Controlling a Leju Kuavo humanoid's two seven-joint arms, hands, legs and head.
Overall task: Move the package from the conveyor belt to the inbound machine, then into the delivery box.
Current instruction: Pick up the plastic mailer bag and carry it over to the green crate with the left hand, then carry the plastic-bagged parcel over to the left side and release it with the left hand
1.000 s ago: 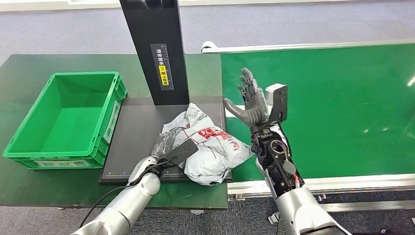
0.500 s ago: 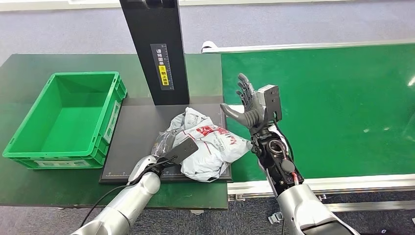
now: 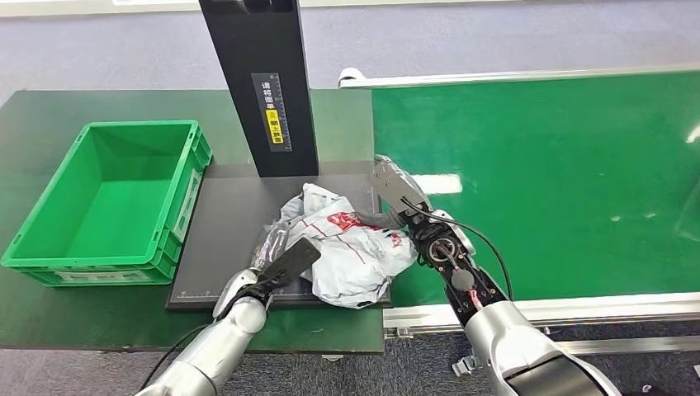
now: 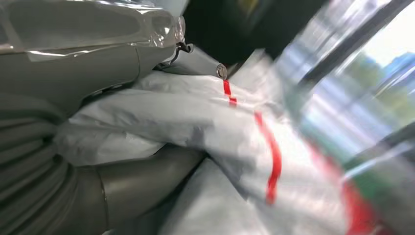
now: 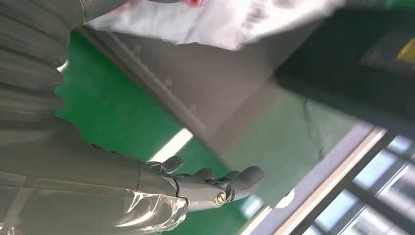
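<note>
The white package (image 3: 351, 252) with red print lies crumpled on the black plate of the inbound machine (image 3: 219, 235), its right end reaching the conveyor belt (image 3: 569, 181). My left hand (image 3: 276, 254) grips the package's left side. In the left wrist view the package (image 4: 210, 127) is wedged between the thumb and the fingers (image 4: 73, 68). My right hand (image 3: 394, 196) leans down over the package's right end, with the thumb at its top edge. The right wrist view shows that hand's fingers (image 5: 210, 186) stretched out and apart, holding nothing, with the package (image 5: 210, 19) beside them.
The machine's black column (image 3: 260, 82) stands just behind the package. An empty green delivery box (image 3: 177, 202) sits on the dark table left of the plate. The belt's metal rail (image 3: 578, 309) runs along the near edge.
My right hand has tipped from upright over the belt down toward the package's right end. The package has bunched slightly to the left. My left hand has stayed on it.
</note>
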